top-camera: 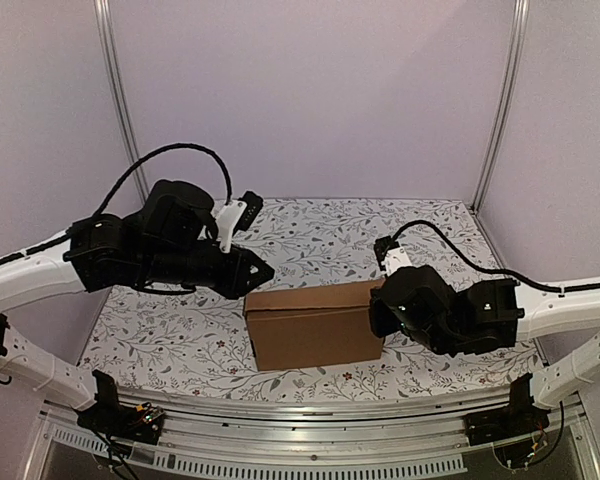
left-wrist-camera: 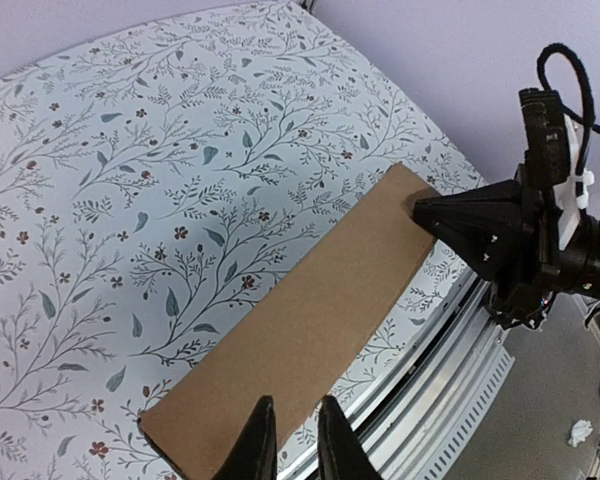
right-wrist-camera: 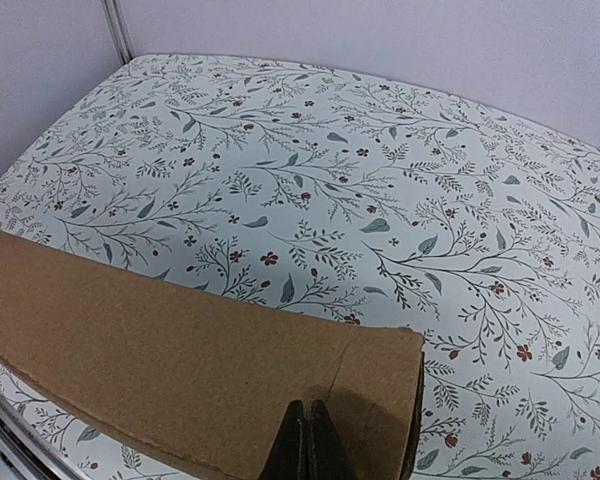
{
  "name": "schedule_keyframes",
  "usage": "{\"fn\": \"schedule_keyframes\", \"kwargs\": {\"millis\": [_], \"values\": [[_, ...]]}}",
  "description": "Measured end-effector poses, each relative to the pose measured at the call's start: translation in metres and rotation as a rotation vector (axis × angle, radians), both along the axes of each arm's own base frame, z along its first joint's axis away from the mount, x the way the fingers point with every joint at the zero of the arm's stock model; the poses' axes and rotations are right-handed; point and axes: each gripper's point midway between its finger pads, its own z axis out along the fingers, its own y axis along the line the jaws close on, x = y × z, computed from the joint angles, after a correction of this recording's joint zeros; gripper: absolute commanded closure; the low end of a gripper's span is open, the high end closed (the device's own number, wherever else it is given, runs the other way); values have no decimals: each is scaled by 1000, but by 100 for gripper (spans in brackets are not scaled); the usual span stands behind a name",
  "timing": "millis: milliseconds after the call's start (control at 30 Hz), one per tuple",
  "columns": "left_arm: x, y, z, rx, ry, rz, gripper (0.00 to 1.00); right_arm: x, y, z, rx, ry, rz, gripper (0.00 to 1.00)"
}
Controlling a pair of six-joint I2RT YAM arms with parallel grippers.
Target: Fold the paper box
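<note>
Near the front edge of the bench [top-camera: 310,230], between the two arms, sat the paper box [top-camera: 310,325]. It was closed up, so the inside was hidden. Bench cover was white, printed with leafy twigs and small red flowers. Metal rail [top-camera: 310,410] ran along its near side. Plain pale walls [top-camera: 310,90] on three sides, metal posts [top-camera: 117,100] in the back corners. Box was plain brown cardboard, unprinted, rectangular, long side across the bench, top flat, one crease line on top near its right end. Left gripper [left-wrist-camera: 295,405] was at the box's left end, tips over the top edge, fingers a narrow gap apart, nothing seen pinched. Right gripper [right-wrist-camera: 308,405] was fully closed and empty, tip against the right end of the top.
</note>
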Motion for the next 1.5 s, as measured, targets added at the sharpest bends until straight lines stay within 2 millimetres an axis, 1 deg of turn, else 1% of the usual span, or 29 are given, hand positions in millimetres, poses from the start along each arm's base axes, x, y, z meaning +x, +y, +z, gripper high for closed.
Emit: {"fn": "schedule_keyframes", "kwargs": {"millis": [100, 200, 267, 400, 433, 567, 733, 933, 1100, 1200, 1367, 1433, 1500], "values": [[11, -4, -16, 18, 11, -7, 92, -1, 0, -1, 13, -3, 2, 100], [14, -6, -34, 37, 27, -27, 100, -1, 1, 0, 25, -6, 3, 100], [13, -5, -46, 45, 45, -38, 100, -1, 1, 0, 28, -6, 4, 100], [4, -1, -80, 47, 82, -63, 100, -1, 1, -1, 31, -5, 6, 100], [2, 0, -83, 20, 76, -69, 100, -1, 1, -1, 30, -5, 6, 100], [-4, 8, -85, -119, 42, -83, 100, -1, 4, -1, 38, -2, 12, 100], [-3, 13, -83, -265, 5, -87, 100, 0, 8, -1, 39, -2, 15, 100], [-3, 10, -81, -309, -8, -103, 100, -3, 11, 5, -6, 6, 59, 100], [-3, 8, -81, -326, -18, -108, 100, -5, 16, 16, -36, 31, 138, 100], [-3, 6, -80, -331, -18, -113, 100, 0, 9, 27, -30, 27, 147, 100], [-3, 6, -80, -333, -18, -115, 100, 12, -12, 47, -6, 9, 117, 100], [-3, 6, -80, -333, -17, -115, 100, 14, -18, 49, 4, 11, 110, 100], [-3, 6, -80, -333, -16, -115, 100, 13, -22, 40, 2, 28, 109, 100]]}}
